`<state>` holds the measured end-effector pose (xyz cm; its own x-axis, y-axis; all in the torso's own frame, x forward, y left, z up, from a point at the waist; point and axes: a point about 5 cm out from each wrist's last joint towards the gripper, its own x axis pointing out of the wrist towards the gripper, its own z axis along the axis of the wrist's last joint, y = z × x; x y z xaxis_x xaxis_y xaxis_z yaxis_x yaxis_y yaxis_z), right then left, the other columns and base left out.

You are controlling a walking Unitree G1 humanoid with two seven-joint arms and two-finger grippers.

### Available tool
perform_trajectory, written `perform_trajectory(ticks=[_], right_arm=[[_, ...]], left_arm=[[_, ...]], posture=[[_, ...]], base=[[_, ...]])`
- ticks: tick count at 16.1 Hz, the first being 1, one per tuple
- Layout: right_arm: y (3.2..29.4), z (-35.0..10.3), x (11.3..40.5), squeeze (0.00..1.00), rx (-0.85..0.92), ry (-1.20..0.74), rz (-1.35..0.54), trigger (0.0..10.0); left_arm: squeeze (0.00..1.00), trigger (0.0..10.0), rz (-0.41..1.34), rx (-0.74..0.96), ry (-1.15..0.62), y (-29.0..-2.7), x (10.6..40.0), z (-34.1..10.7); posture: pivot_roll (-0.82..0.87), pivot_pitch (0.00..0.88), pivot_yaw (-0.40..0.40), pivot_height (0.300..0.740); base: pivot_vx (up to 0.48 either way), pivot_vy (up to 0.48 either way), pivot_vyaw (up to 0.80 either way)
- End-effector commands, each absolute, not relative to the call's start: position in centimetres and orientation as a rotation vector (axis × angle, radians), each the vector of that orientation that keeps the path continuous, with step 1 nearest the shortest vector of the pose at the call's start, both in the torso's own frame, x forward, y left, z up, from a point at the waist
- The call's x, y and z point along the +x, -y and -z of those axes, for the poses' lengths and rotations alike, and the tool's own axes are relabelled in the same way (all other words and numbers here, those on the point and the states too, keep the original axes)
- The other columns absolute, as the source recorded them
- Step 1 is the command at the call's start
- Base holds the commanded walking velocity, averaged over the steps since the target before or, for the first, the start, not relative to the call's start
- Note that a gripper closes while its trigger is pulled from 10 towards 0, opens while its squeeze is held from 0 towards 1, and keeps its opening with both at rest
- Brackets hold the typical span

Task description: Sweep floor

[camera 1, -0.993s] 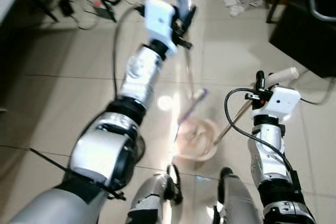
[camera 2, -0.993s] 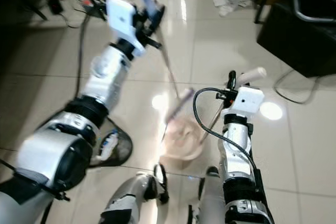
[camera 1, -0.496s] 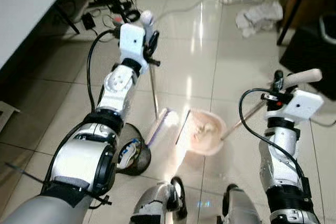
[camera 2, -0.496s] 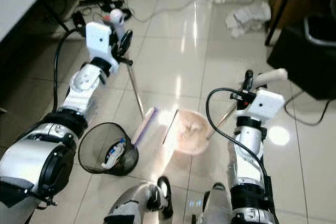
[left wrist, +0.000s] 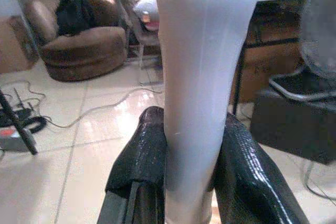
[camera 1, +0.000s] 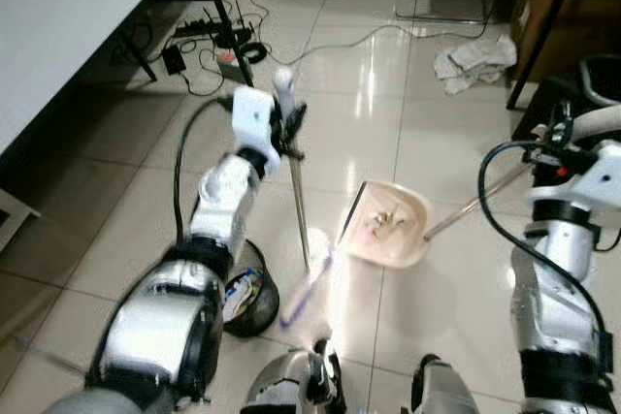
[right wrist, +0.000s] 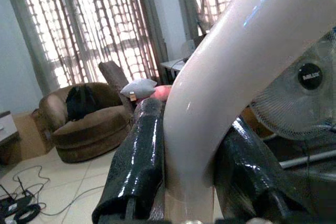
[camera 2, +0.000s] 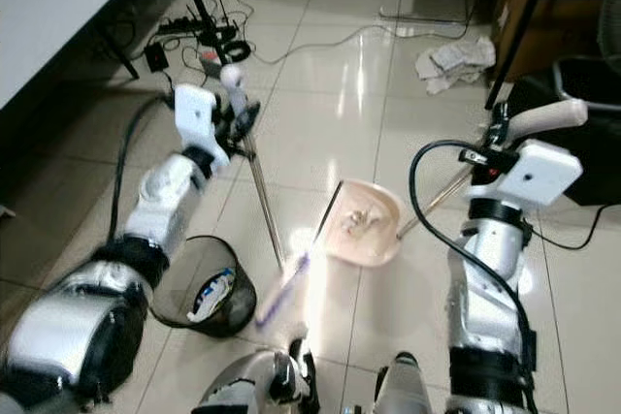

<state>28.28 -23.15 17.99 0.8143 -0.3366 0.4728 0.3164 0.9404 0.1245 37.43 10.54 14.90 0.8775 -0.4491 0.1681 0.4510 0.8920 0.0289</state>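
Observation:
My left gripper [camera 1: 288,126] is shut on the pale handle of a broom [camera 1: 301,210]. The metal shaft runs down to a purple brush head [camera 1: 309,286] resting on the tiled floor. My right gripper [camera 1: 563,133] is shut on the cream handle of a pink dustpan [camera 1: 391,225]. The pan is held just off the floor ahead of me with a few scraps of litter [camera 1: 388,222] in it. In the left wrist view the black fingers [left wrist: 144,153] clamp the broom grip. In the right wrist view the fingers [right wrist: 139,150] clamp the dustpan handle.
A black mesh bin [camera 1: 247,288] with trash stands beside my left arm. Cables and a power strip [camera 1: 218,46] lie under a white table [camera 1: 78,7] at the left. A crumpled cloth [camera 1: 475,57] lies on the floor; a black box [camera 2: 572,133] stands at right.
The camera view shifted. The broom's brush head swung from beside the dustpan back toward my feet. The dustpan moved farther from me and to the right; my right arm rose.

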Motion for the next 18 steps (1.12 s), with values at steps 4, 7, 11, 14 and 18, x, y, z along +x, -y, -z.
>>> perform_trajectory(ticks=[4,7,11,14,18], right_arm=[[23.6,-21.3,27.6,0.0,0.121,0.574,0.372,10.0],[23.0,-22.6,27.7,0.0,0.158,0.56,0.344,10.0],[22.3,-24.3,28.1,0.0,0.192,0.547,0.299,10.0],[22.4,-25.9,28.5,0.0,0.222,0.558,0.278,10.0],[22.4,-27.7,28.9,0.0,0.258,0.582,0.258,10.0]], left_arm=[[0.0,10.0,0.5,0.084,0.168,-11.6,35.9,-13.6],[0.0,10.0,0.452,0.083,0.171,-13.3,35.0,-13.5],[0.0,10.0,0.327,0.09,0.111,-16.6,33.1,-11.7],[0.0,10.0,0.266,0.101,0.078,-18.2,31.5,-11.0],[0.0,10.0,0.231,0.084,0.074,-18.4,30.5,-11.2]], posture=[[-0.05,0.087,0.197,0.74],[-0.04,0.084,0.186,0.74],[-0.04,0.079,0.162,0.74],[-0.03,0.077,0.14,0.74],[-0.03,0.071,0.125,0.74]], base=[[0.0,-0.349,0.0],[0.0,-0.48,0.0],[0.0,-0.48,0.0],[0.0,-0.48,0.0],[0.0,-0.095,0.0]])
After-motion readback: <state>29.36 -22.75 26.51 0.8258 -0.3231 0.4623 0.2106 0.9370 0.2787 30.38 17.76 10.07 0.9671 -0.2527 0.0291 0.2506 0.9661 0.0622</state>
